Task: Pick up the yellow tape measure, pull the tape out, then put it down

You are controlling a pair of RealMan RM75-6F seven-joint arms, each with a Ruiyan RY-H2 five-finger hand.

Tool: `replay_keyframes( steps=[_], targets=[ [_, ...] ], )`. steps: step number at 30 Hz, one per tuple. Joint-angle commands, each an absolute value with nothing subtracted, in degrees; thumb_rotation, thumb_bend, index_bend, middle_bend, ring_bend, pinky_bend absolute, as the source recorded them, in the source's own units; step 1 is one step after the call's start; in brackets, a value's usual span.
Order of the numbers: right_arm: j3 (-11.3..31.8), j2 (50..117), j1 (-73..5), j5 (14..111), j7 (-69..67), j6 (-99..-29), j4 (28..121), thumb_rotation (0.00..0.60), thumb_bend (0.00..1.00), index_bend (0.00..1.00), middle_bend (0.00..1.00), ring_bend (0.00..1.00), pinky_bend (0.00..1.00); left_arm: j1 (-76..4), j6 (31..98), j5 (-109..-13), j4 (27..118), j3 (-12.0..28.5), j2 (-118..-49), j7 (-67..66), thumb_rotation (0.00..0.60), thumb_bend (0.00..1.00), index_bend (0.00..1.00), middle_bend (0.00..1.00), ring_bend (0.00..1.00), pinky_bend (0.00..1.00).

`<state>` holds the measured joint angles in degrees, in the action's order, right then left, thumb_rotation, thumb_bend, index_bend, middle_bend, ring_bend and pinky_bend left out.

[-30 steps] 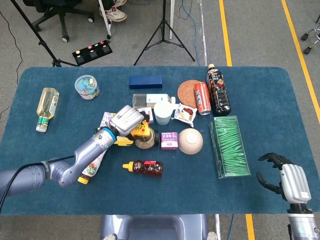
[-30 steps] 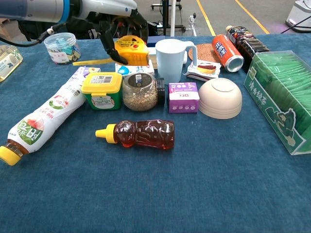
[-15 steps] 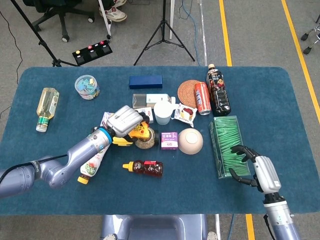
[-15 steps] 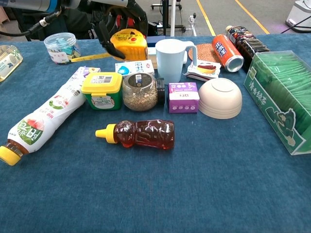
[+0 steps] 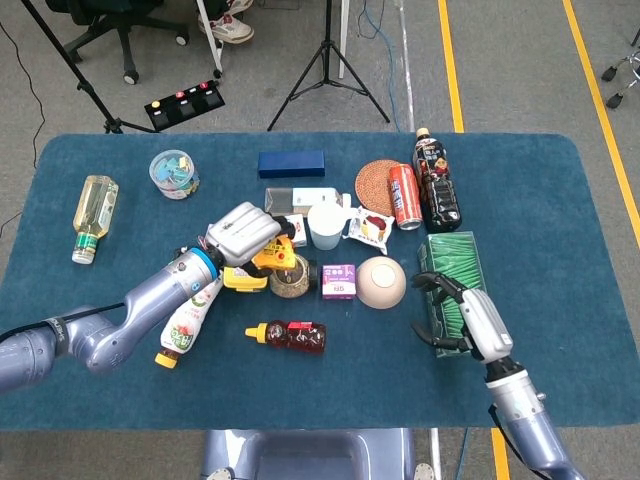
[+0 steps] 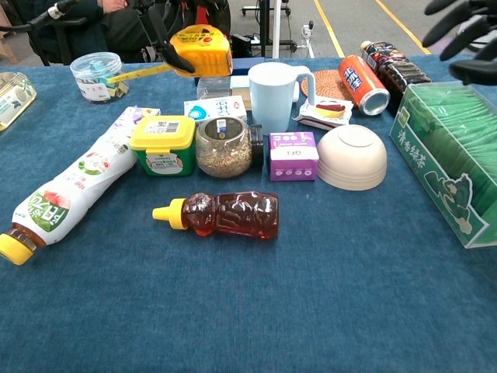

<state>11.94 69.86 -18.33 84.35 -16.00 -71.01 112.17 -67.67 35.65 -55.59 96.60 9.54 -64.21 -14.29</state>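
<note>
My left hand (image 5: 240, 235) grips the yellow tape measure (image 5: 273, 256) and holds it in the air above the cluster of items at mid-table. In the chest view the tape measure (image 6: 203, 51) hangs high, tilted, with dark fingers (image 6: 165, 39) of my left hand wrapped on its left side. A short length of yellow tape (image 6: 138, 73) sticks out to the left. My right hand (image 5: 465, 315) hovers over the near end of the green box (image 5: 457, 290), fingers spread and holding nothing. The chest view catches its fingertips (image 6: 458, 35) at the top right.
Below the tape measure stand a yellow-lidded tub (image 6: 162, 144), a seed jar (image 6: 224, 145), a white mug (image 6: 273, 95) and a purple box (image 6: 293, 155). A bowl (image 6: 352, 158), honey bottle (image 6: 225, 215) and lying sauce bottle (image 6: 70, 194) are nearby.
My left hand has lifted the tape measure higher and slightly left. My right hand has come in from the table's near right corner to above the green box.
</note>
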Motion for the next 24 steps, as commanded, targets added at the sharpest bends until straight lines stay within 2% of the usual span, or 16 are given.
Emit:
replay_keyframes(
  steps=[1,10,24],
  targets=[
    [13.24,71.69,-20.06,83.30,-15.76,-69.93,111.42,0.600,0.31,0.25,0.32,0.34,0.41,-67.76,35.66,-55.07,96.50,9.47,-63.96,-14.44,0.600,0.30,0.59,0.46,0.47,0.52],
    [15.98,79.26,-24.51,78.31,-11.20,-68.88,109.34,0.600,0.29,0.16,0.24,0.27,0.34,-69.22,35.19,-51.13,95.96,9.73,-63.69,-14.91,0.600,0.30,0.59,0.47,0.47,0.52],
    [17.34,88.85,-28.61,71.37,-2.19,-69.26,105.99,0.600,0.29,0.01,0.09,0.12,0.20,-73.12,32.24,-46.85,94.39,9.92,-65.52,-15.17,0.600,0.30,0.59,0.47,0.47,0.51]
  ],
)
